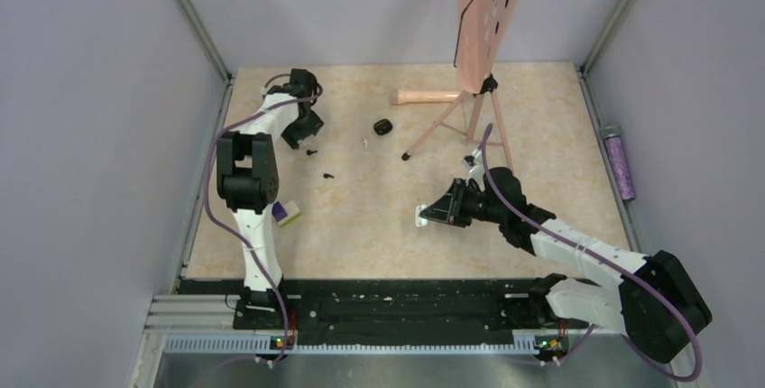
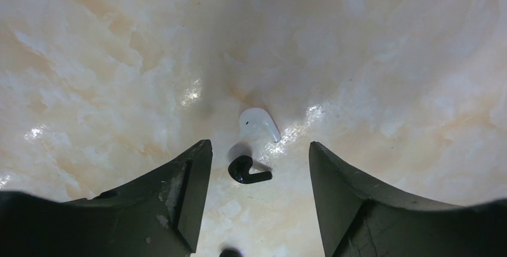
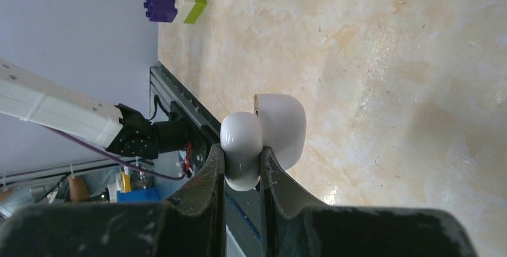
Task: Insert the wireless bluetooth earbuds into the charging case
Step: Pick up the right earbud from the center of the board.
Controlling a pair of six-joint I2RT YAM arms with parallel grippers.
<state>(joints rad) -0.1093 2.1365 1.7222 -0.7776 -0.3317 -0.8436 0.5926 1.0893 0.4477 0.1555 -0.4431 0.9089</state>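
A tiny black earbud (image 2: pixel 248 170) lies on the marbled table between the fingers of my left gripper (image 2: pixel 260 154), which stands open and touches nothing. In the top view that gripper (image 1: pixel 304 135) hovers at the back left, with one black earbud (image 1: pixel 311 151) just by it and a second black earbud (image 1: pixel 328 174) a little nearer. My right gripper (image 3: pixel 242 170) is shut on the white charging case (image 3: pixel 275 125), holding it above the table with its lid open. From above, the case (image 1: pixel 422 216) sits mid-table at the right gripper's (image 1: pixel 433 212) tip.
A small white earbud (image 2: pixel 260 124) lies just beyond the black one. A black oval object (image 1: pixel 382 126), a pink cylinder (image 1: pixel 428 97) and a pink perforated board on a tripod (image 1: pixel 492 18) stand at the back. A purple-and-yellow block (image 1: pixel 289 214) rests by the left arm.
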